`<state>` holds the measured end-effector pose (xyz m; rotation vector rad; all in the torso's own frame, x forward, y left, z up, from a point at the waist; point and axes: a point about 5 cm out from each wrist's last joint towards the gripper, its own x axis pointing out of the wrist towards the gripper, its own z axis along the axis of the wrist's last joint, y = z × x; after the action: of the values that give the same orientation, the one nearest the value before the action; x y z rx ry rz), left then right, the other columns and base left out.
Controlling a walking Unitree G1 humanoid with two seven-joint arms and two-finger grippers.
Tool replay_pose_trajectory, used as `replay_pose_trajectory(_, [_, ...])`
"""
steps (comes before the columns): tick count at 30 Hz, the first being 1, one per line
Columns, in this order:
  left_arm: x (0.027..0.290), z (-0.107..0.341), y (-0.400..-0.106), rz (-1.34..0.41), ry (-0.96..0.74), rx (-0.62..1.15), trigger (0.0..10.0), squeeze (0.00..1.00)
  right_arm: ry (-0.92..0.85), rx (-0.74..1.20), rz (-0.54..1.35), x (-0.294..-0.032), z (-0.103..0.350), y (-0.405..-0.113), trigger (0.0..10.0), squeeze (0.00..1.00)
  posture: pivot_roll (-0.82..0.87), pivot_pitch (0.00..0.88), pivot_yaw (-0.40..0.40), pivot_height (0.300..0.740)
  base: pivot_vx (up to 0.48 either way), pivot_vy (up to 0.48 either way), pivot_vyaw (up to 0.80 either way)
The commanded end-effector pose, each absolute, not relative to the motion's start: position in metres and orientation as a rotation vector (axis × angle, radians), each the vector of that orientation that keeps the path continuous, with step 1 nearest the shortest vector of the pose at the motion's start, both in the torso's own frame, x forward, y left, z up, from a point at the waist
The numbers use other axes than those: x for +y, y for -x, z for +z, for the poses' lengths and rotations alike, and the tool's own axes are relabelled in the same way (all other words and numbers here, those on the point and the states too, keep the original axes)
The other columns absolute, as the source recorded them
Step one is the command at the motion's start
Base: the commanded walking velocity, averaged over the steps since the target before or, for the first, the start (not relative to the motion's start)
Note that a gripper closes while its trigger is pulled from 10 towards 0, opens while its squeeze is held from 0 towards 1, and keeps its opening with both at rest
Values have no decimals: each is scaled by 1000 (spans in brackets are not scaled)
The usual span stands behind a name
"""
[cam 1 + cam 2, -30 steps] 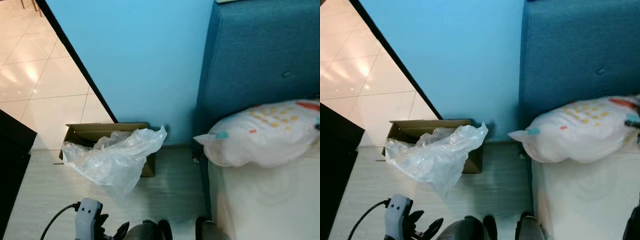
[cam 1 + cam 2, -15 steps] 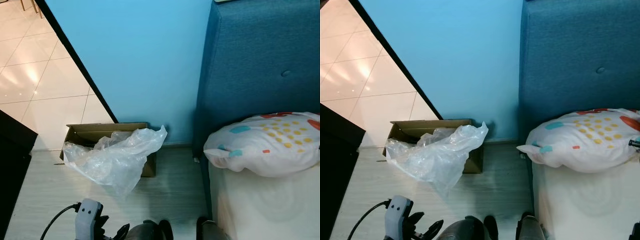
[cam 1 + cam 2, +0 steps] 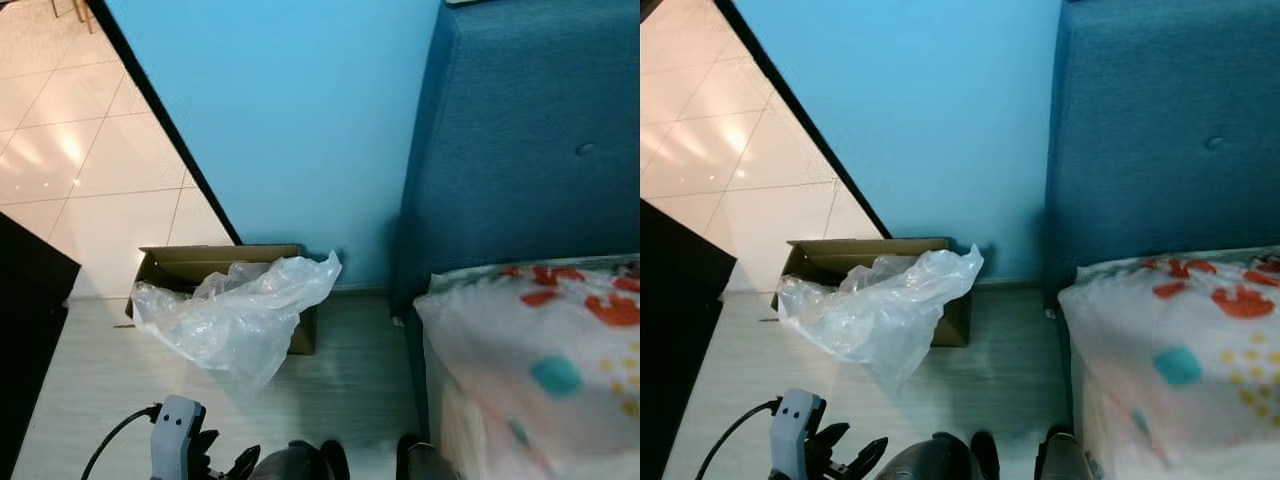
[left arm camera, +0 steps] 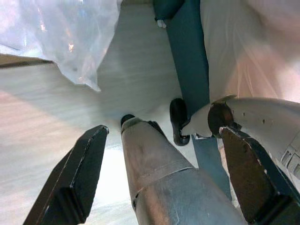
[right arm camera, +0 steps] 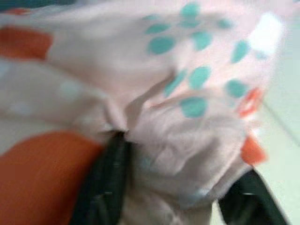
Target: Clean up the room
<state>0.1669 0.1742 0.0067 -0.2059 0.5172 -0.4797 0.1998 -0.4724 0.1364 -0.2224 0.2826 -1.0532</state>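
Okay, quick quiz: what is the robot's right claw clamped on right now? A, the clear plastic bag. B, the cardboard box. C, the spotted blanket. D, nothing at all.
C: in the right wrist view the right claw has its black fingers closed on a bunched fold of the spotted blanket, while the clear plastic bag lies apart, over the cardboard box.

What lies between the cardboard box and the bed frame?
Bare pale wood floor separates the cardboard box from the blue bed frame, seen in both eye views.
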Motion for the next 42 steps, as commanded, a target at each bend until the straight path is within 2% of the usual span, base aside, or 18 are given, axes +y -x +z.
replay_pose_trajectory(1, [178, -1, -158, -459, 221, 567, 10000, 0, 236, 286, -1120, -480, 139, -188, 10000, 1000, 137, 358, 188, 724, 0, 0, 0])
replay_pose_trajectory(4, [177, -1, -160, -459, 222, 564, 10000, 0, 231, 275, -1145, -481, 140, -186, 10000, 1000, 132, 347, 187, 724, 0, 0, 0])
replay_pose_trajectory(5, [176, -2, -163, -463, 222, 562, 10000, 0, 192, 344, -1042, -473, 128, -195, 10000, 1000, 114, 328, 180, 724, 0, 0, 0])
replay_pose_trajectory(7, [176, -2, -163, -463, 222, 562, 10000, 0, 192, 344, -1042, -473, 128, -195, 10000, 1000, 114, 328, 180, 724, 0, 0, 0])
replay_pose_trajectory(9, [172, -4, -169, -470, 223, 558, 10000, 0, 131, 473, -856, -452, 103, -210, 10000, 1000, 103, 306, 167, 724, 0, 0, 0])
replay_pose_trajectory(14, [167, -6, -177, -470, 233, 545, 10000, 0, 127, 525, -850, -444, 92, -211, 10000, 1000, 86, 276, 153, 724, 0, 0, 0])
replay_pose_trajectory(21, [155, -9, -196, -476, 257, 516, 10000, 0, 115, 300, -892, -443, 118, -228, 10000, 1000, 26, 199, 127, 724, 0, 0, 0])
replay_pose_trajectory(22, [148, -12, -211, -473, 274, 510, 10000, 0, 18, 176, -689, -405, 114, -261, 10000, 1000, -9, 152, 112, 724, 0, 0, 0])
replay_pose_trajectory(24, [148, -12, -211, -473, 274, 510, 10000, 0, 18, 176, -689, -405, 114, -261, 10000, 1000, -9, 152, 112, 724, 0, 0, 0])
replay_pose_trajectory(25, [147, -13, -216, -468, 280, 510, 10000, 0, -32, 138, -587, -385, 108, -272, 10000, 1000, -9, 152, 112, 724, 0, 0, 0])
replay_pose_trajectory(26, [147, -13, -216, -468, 280, 510, 10000, 0, -32, 138, -587, -385, 108, -272, 10000, 1000, -9, 152, 112, 724, 0, 0, 0])
replay_pose_trajectory(27, [148, -17, -223, -438, 290, 525, 10000, 0, -127, 127, -464, -352, 92, -283, 10000, 0, -43, 101, 101, 724, 0, 0, 0])
replay_pose_trajectory(28, [148, -17, -223, -438, 290, 525, 10000, 0, -127, 127, -464, -352, 92, -283, 10000, 0, -43, 101, 101, 724, 0, 0, 0])
replay_pose_trajectory(29, [151, -22, -229, -403, 293, 546, 10000, 0, -205, 141, -349, -317, 74, -290, 10000, 0, -63, 68, 97, 724, 0, 0, 0])
replay_pose_trajectory(30, [151, -22, -229, -403, 293, 546, 10000, 0, -205, 141, -349, -317, 74, -290, 10000, 0, -63, 68, 97, 724, 0, 0, 0])
replay_pose_trajectory(32, [155, -29, -236, -349, 290, 582, 10000, 0, -263, 199, -239, -275, 51, -293, 10000, 0, -73, 47, 94, 724, 0, 0, 0])
replay_pose_trajectory(34, [159, -34, -234, -321, 287, 605, 10000, 0, -239, 235, -232, -264, 41, -290, 10000, 0, -86, 31, 95, 724, 0, 0, 0])
replay_pose_trajectory(42, [171, -46, -225, -254, 283, 671, 10000, 0, -164, 313, -334, -271, 25, -279, 10000, 0, -105, 0, 87, 724, 0, 0, 0])
